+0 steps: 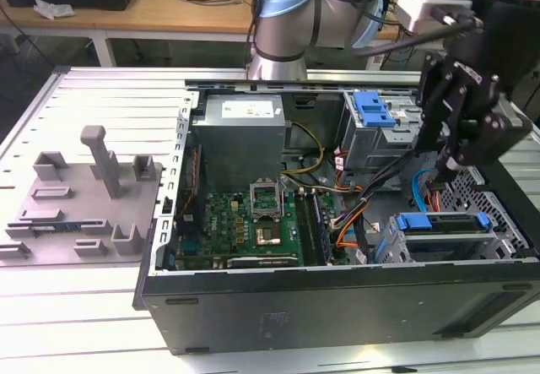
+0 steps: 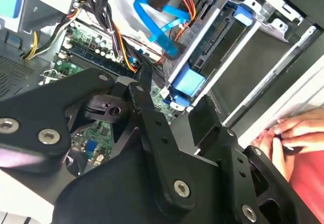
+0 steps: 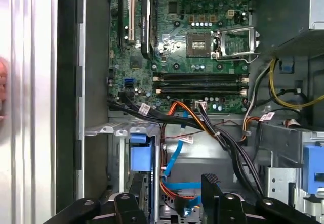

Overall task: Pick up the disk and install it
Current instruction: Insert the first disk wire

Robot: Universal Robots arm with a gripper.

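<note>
pincer (image 1: 445,170) hanging over drive-bay end of open PC case (image 1: 337,306); jaws standing wide, gripping nothing; disk (image 1: 443,232) sitting in bay at exterior view's right, blue rail on top, just under pincer, looking apart from it; blue cable (image 2: 157,27) looping near pincer tips; grey holder (image 1: 84,197) lying on surface (image 1: 67,332) at exterior view's left, well apart; someone's hand (image 2: 296,133) resting beside case

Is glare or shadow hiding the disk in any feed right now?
Exterior view: disk evenly lit, end effector near it a dark mass. First wrist view: table blown out by glare, motherboard clear. Second wrist view: end effector dark, disk behind it clear.
</note>
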